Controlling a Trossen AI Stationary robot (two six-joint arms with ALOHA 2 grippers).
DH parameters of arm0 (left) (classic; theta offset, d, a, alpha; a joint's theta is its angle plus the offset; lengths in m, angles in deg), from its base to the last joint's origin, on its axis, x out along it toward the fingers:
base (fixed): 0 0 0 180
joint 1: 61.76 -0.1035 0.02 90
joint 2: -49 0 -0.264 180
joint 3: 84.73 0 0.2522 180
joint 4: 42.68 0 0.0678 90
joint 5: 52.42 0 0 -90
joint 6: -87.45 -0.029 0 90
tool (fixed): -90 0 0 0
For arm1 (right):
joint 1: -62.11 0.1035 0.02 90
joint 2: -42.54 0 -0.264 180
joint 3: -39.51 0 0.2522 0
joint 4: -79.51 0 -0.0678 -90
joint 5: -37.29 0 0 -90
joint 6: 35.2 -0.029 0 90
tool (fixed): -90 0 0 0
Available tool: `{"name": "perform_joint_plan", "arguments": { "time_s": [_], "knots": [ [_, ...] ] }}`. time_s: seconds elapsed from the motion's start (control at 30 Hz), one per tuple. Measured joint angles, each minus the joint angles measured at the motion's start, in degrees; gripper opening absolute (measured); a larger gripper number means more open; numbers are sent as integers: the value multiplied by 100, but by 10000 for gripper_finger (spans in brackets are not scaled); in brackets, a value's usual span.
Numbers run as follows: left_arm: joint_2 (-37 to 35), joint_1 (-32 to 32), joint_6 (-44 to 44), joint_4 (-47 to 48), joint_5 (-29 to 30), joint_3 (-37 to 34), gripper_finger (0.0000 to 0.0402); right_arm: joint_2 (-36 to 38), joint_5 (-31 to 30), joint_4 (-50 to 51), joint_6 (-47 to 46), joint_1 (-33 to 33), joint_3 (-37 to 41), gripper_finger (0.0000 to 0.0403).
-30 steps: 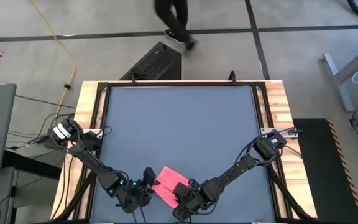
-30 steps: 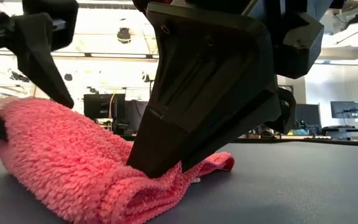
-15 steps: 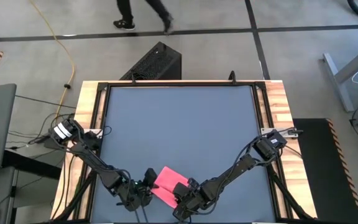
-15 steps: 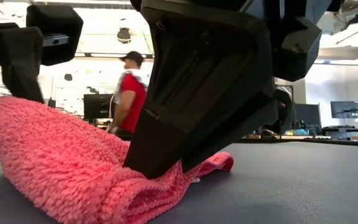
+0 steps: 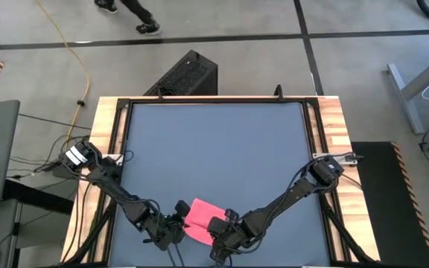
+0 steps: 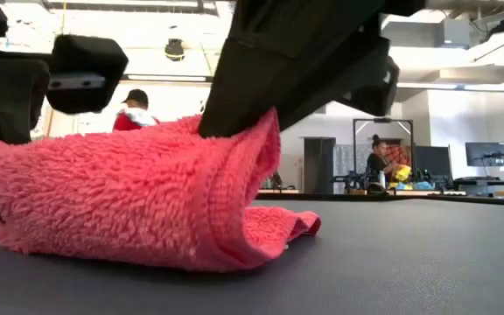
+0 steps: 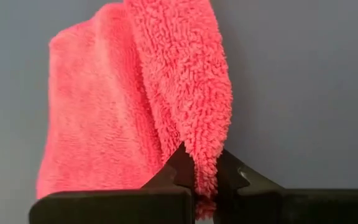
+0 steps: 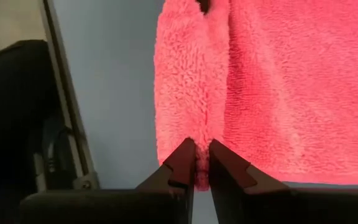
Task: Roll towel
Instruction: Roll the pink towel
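The pink towel [image 5: 198, 216] lies bunched near the table's near edge, between my two grippers. My left gripper [image 7: 199, 183] is at its left end and is shut on it. My right gripper [image 8: 202, 158] is part open around its right end and holds that end raised [image 6: 252, 140]. The towel's underside [image 6: 103, 254] and a lower flap [image 6: 278, 229] rest on the dark table [image 5: 214, 141]. My left gripper pinches a thick fold at the towel's left edge [image 7: 207, 163] between its two fingers. The fingers come in low from the table's left. The fold runs away from the fingers, standing higher than the flat cloth beside it. My right gripper holds a bunched ridge of the towel's right edge [image 8: 199, 134] between its two fingertips, slanting down from above. That edge is lifted off the table [image 6: 256, 131]. The cloth below it hangs in a fold down to the table.
Most of the dark table surface toward the far edge [image 5: 214, 126] is bare. A wooden frame [image 5: 332, 126] borders it. A black box [image 5: 188, 74] stands beyond the far edge, and a person [image 5: 129, 11] walks on the floor behind.
My left gripper has shut on the towel's left edge. My right gripper has gone up from the table, taking the towel's right edge with it. That edge now stands raised and folded over, while the towel's bottom has stayed on the table.
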Motion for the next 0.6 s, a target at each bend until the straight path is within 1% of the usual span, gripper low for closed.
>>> {"name": "perform_joint_plan", "arguments": {
  "time_s": [0.2,0.4,0.5,0.6],
  "knots": [
    [0,-290,277,-16,-644,0,3,22,0,73,118,73,0,68],
    [0,-393,317,15,-769,0,2,24,2,290,94,169,0,69],
    [0,-393,319,15,-782,0,2,28,0,358,116,204,0,82],
    [0,-406,334,13,-890,0,2,29,0,406,304,197,-3,107]
  ]
}}
